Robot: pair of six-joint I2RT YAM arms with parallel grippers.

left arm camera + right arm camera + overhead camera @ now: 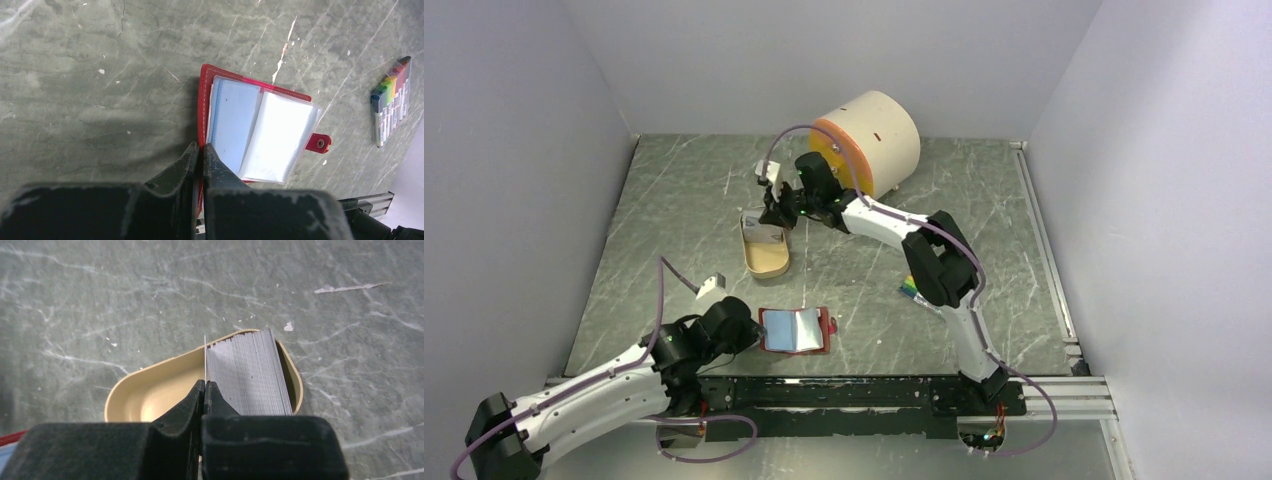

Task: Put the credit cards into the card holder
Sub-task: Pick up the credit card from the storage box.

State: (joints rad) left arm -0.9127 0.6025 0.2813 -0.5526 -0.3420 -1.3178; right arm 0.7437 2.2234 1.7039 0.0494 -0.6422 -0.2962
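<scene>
Left claw grips the near card holder by its edge; right claw pinches one of the credit cards in the far tray. Pickup step, seemingly; next, lift it clear.

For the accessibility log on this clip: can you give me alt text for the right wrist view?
The right gripper, jaws shut, pinches a single credit card seen edge-on, beside a stack of silver-grey cards standing on edge in a tan oval tray on a grey marbled table.
</scene>
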